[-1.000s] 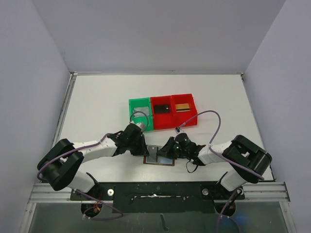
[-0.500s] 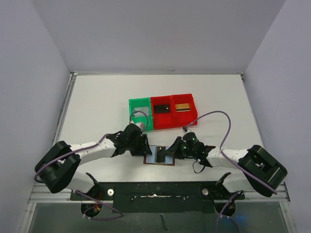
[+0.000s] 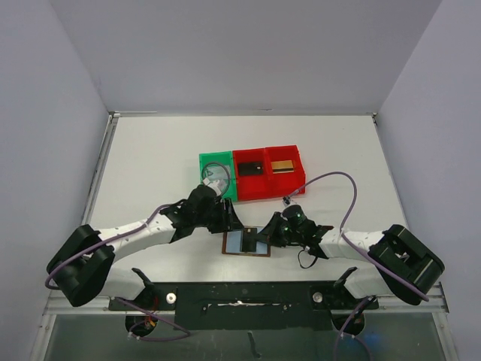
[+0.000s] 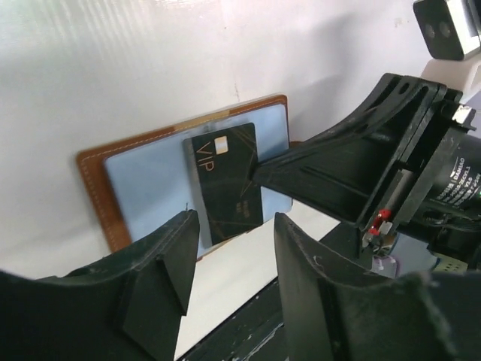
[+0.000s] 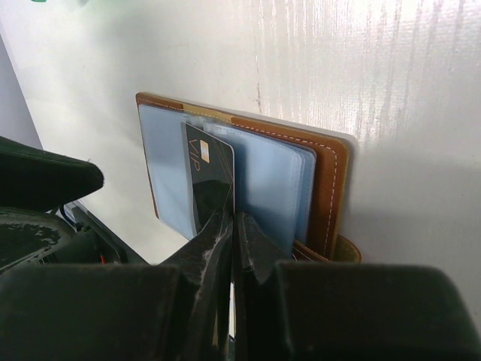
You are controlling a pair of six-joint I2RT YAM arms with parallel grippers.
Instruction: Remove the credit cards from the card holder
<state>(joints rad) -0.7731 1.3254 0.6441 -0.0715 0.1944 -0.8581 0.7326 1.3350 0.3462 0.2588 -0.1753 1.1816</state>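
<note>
The card holder (image 3: 258,250) lies open and flat near the table's front edge, brown leather with pale blue sleeve panels (image 4: 146,177). A black credit card (image 4: 223,180) marked VIP rests slanted across its middle (image 3: 247,239). My right gripper (image 5: 234,218) is shut, its tips pinching the long edge of that black card (image 5: 209,173); in the top view it sits at the holder's right side (image 3: 265,235). My left gripper (image 4: 234,229) is open and holds nothing, hovering just off the holder's left side (image 3: 228,219).
Behind the holder stands a row of bins: a green bin (image 3: 204,164), then two red bins (image 3: 239,189). One red bin holds a black card (image 3: 252,168), the other a gold card (image 3: 282,165). A purple cable (image 3: 338,179) loops off the right arm.
My left gripper has opened and backed away towards the green bin. A pale panel that stood raised on the holder now lies flat, showing the black card. The right arm shifted right, staying shut.
</note>
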